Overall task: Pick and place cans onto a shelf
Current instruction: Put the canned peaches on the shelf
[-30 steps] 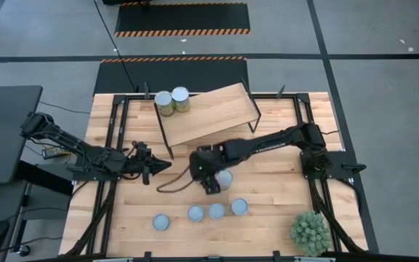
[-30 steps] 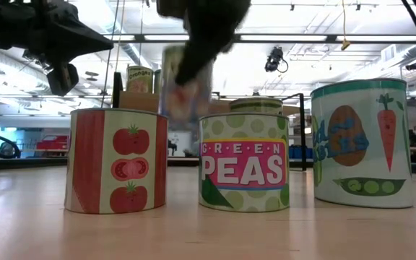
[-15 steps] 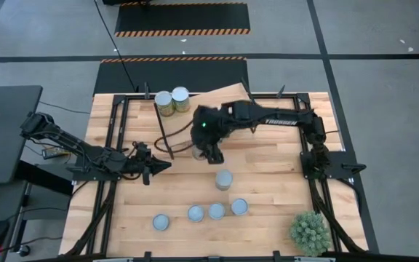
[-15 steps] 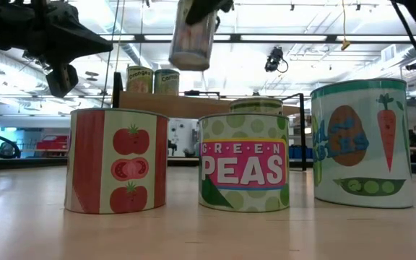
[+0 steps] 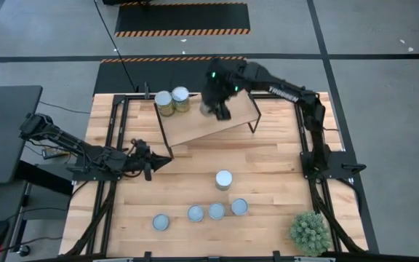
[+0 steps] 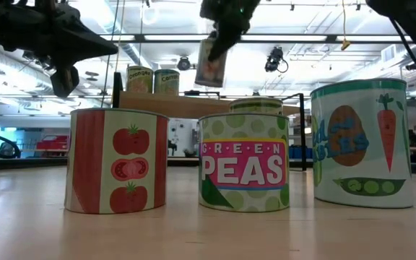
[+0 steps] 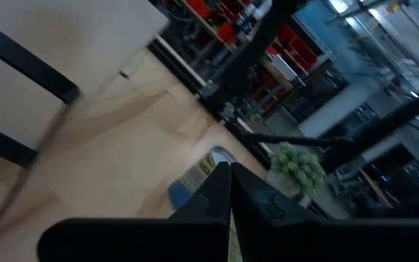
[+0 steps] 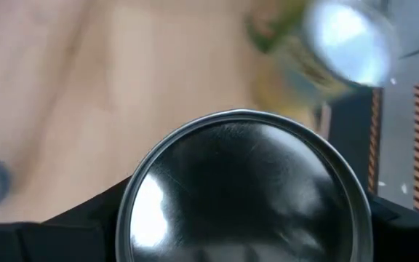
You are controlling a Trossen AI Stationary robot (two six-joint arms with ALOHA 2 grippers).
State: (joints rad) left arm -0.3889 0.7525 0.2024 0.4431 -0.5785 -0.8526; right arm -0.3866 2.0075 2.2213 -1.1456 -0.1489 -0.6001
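My right gripper [image 5: 218,108] hangs over the light wood shelf [image 5: 195,124] at the table's far side, shut on a can [image 6: 211,63] with a silvery top [image 8: 242,189]. Two cans [image 5: 164,102] [image 5: 181,98] stand on the shelf's far left end. Several more cans stand on the table, one alone [image 5: 224,180] and a row nearer the front [image 5: 216,211]. My left gripper [image 5: 148,161] waits shut at the table's left, level, touching nothing. My right gripper holds the can by its side wall just below the rim [image 8: 131,207], one finger on each side of the round body. The fingers come from above, slanting down. The can is lifted clear above the shelf and tilts in the hold.
A spiky green plant ball [image 5: 310,231] sits at the near right corner. The shelf's thin black legs [image 5: 164,142] stand on the table. In the low view a tomato can [image 6: 116,160], a peas can [image 6: 244,162] and a carrot can [image 6: 363,142] stand close to the camera.
My right gripper has carried the can up and toward the table's far edge, from beside the lone can at mid-table to above the shelf, turning as it went. The can has stayed in its hold and now tilts.
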